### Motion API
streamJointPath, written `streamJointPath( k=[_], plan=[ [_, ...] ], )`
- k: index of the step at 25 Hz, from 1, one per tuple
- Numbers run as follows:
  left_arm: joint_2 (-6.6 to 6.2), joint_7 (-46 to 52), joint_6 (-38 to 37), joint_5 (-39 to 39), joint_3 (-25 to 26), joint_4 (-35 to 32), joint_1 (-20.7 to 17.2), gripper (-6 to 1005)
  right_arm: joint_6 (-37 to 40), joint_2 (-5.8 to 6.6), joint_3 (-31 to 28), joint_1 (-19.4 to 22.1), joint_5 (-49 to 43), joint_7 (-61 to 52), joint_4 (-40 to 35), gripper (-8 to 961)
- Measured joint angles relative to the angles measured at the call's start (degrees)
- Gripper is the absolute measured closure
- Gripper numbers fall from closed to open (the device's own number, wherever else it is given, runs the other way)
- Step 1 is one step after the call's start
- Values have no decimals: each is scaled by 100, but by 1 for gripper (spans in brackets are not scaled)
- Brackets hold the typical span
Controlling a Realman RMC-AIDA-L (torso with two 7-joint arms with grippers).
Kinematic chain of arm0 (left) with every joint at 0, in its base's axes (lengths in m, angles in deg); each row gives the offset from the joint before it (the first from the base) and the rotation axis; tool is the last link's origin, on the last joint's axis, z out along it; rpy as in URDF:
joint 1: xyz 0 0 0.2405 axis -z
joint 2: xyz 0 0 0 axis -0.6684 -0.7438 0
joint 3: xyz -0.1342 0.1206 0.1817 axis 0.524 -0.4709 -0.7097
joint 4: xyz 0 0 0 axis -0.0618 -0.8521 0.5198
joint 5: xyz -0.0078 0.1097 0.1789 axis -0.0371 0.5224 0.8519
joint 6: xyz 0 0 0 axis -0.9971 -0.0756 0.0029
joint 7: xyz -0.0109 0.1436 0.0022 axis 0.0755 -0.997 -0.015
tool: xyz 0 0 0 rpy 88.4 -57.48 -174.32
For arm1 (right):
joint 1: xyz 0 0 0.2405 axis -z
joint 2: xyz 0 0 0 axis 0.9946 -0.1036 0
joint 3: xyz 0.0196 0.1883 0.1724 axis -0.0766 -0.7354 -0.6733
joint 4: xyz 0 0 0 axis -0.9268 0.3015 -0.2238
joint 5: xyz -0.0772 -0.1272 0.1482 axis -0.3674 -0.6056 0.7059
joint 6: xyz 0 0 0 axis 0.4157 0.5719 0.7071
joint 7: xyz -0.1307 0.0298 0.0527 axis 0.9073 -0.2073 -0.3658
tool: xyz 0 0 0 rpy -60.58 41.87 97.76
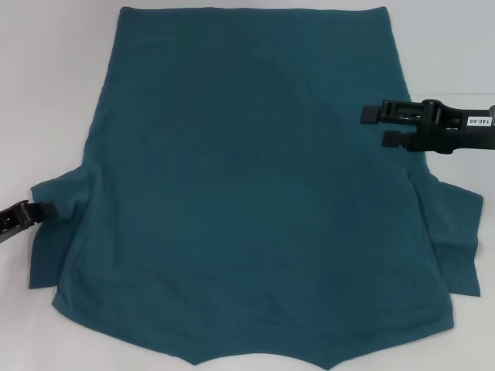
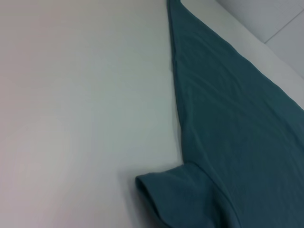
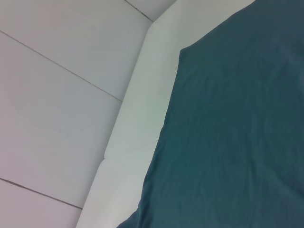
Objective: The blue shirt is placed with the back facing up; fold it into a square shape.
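The blue shirt (image 1: 247, 193) lies spread flat on the white table (image 1: 46, 77) with its plain back up, hem at the far side and neckline at the near edge. My right gripper (image 1: 380, 126) hovers open over the shirt's right side, above the right sleeve (image 1: 456, 232), with nothing between its fingers. At the table's left, my left gripper (image 1: 27, 214) sits right at the edge of the left sleeve (image 1: 58, 224). The left wrist view shows the shirt (image 2: 228, 118) with that sleeve (image 2: 175, 194). The right wrist view shows the shirt (image 3: 237, 133) near a far hem corner.
Bare white table (image 2: 85, 104) stretches to the left of the shirt. The table's far edge (image 3: 137, 109) shows in the right wrist view, with pale tiled floor (image 3: 52, 118) beyond it.
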Motion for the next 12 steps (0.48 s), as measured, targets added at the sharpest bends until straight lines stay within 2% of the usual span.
streamJointPath(
  k=[5, 12],
  plan=[
    [4, -13, 2, 1, -41, -24, -12, 954, 0, 8, -3, 0, 0, 0, 0, 61],
    [6, -8, 2, 6, -158, -114, -8, 967, -1, 9, -9, -4, 0, 0, 0, 64]
  ],
)
